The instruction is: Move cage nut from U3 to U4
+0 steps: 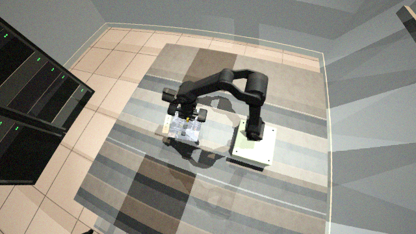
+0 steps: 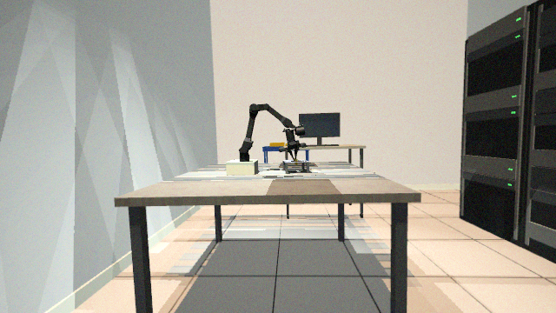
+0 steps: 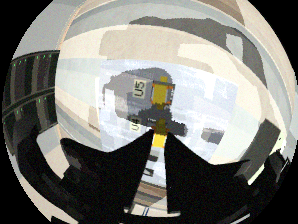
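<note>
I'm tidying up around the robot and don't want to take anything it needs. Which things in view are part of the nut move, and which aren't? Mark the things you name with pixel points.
Part of the job:
- gripper [image 1: 187,117] [image 2: 294,159] [image 3: 158,135]
- held cage nut [image 3: 159,140]
- other cage nut [image 3: 160,94]
- rail plate [image 3: 210,107]

Not part:
- monitor [image 2: 319,124]
- server racks [image 1: 79,87] [image 2: 527,109]

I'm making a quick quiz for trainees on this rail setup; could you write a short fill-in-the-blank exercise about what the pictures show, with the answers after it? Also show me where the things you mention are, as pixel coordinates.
1. The cage nut between the fingers is coloured ____.
2. The other cage nut [image 3: 160,94] sits beside the label [image 3: 139,88] that reads ____.
3. The arm's base block [image 1: 271,143] [image 2: 241,169] stands on a ____.
4. The small lights on the server rack [image 2: 464,130] glow ____.

Missing words: yellow; U5; table; green.
</note>
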Tool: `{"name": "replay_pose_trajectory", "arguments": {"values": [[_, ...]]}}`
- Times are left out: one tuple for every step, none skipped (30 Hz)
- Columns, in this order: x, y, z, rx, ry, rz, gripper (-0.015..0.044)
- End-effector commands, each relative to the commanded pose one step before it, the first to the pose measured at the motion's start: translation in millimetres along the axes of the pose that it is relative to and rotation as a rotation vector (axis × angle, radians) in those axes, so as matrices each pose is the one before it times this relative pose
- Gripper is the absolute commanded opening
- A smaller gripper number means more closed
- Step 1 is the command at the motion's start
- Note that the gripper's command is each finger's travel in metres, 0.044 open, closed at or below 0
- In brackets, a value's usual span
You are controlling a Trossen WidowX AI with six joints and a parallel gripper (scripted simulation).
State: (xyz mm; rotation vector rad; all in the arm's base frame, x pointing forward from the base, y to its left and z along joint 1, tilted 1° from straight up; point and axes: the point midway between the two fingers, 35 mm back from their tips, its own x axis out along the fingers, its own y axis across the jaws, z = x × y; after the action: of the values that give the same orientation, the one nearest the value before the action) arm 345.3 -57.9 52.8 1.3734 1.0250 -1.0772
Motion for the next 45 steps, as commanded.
{"name": "replay_pose_trajectory", "arguments": {"values": [[-0.92,1.6,0.81,0.0006,-0.00591,-0.00056,0.0036],[0.02,0.04,0.0,0.0,0.00001,-0.00095,0.0036],[0.02,0.06,0.0,0.0,0.00001,-0.00128,0.0036],[0.02,0.07,0.0,0.0,0.00002,-0.00151,0.0036],[0.03,0.08,0.0,0.0001,0.00002,-0.00172,0.0036],[0.06,0.08,0.0,0.0001,0.00002,-0.00186,0.0036],[0.06,0.08,0.0,0.0001,0.00002,-0.00191,0.0036],[0.06,0.08,0.0,0.0001,0.00002,-0.00192,0.0036],[0.06,0.08,0.0,0.0001,0.00002,-0.00193,0.0036],[0.06,0.08,0.0,0.0001,0.00002,-0.00193,0.0036],[0.01,0.01,0.0,0.0,0.00001,-0.00034,0.0036],[0.02,0.02,0.0,0.0,0.00001,-0.00033,0.0036],[0.01,0.02,0.0,0.0,0.0,-0.00033,0.0036],[0.01,0.03,0.0,0.0,0.0,-0.00064,0.0036],[0.02,0.04,0.0,0.0,0.00001,-0.00095,0.0036],[0.02,0.06,0.0,0.0,0.00001,-0.00127,0.0036],[0.03,0.08,0.0,0.0001,0.00001,-0.0016,0.0036],[0.03,0.08,0.0,0.0001,0.00001,-0.0018,0.0036],[0.03,0.09,0.0,0.0001,0.00001,-0.0019,0.0036],[0.03,0.09,0.0,0.0001,0.00001,-0.00192,0.0036],[0.03,0.09,0.0,0.0001,0.00001,-0.00193,0.0036],[0.03,0.09,0.0,0.0001,0.00001,-0.00193,0.0036],[0.03,0.09,0.0,0.0001,0.00001,-0.00193,0.0036],[0.03,0.09,0.0,0.0001,0.00001,-0.00193,0.0036],[0.03,0.09,0.0,0.0001,0.00001,-0.00193,0.0036],[0.03,0.09,0.0,0.0001,0.00001,-0.00193,0.0036],[0.03,0.09,0.0,0.0001,0.00001,-0.00193,0.0036],[0.03,0.09,0.0,0.0001,0.00001,-0.00193,0.0036],[0.03,0.09,0.0,0.0001,0.00001,-0.00193,0.0036],[0.03,0.09,0.0,0.0001,0.00001,-0.00193,0.0036],[0.03,0.09,0.0,0.0001,0.00001,-0.00193,0.0036],[0.03,0.09,0.0,0.0001,0.00001,-0.00193,0.0036],[0.03,0.09,0.0,0.0001,0.00001,-0.00193,0.0036],[0.0,0.01,0.0,0.0,0.0,-0.00033,0.0036],[0.01,0.03,0.0,0.0,0.00001,-0.00062,0.0036],[0.01,0.04,0.0,0.0,0.00001,-0.00092,0.0036],[0.01,0.05,0.0,0.0,0.00001,-0.00124,0.0036],[0.02,0.06,0.0,0.0,0.00002,-0.00145,0.0036],[0.02,0.07,0.0,0.0,0.00002,-0.00166,0.0036],[0.02,0.08,0.0,0.0001,0.00002,-0.00181,0.0036],[0.02,0.08,0.0,0.0001,0.00002,-0.00188,0.0036],[0.02,0.08,0.0,0.0001,0.00002,-0.0019,0.0036],[0.0,0.08,0.01,0.0001,0.00002,-0.0019,0.0036],[0.0,0.08,0.01,0.0001,0.00002,-0.0019,0.0036],[0.0,0.01,0.0,0.0,0.00001,-0.00028,0.0036]]}}
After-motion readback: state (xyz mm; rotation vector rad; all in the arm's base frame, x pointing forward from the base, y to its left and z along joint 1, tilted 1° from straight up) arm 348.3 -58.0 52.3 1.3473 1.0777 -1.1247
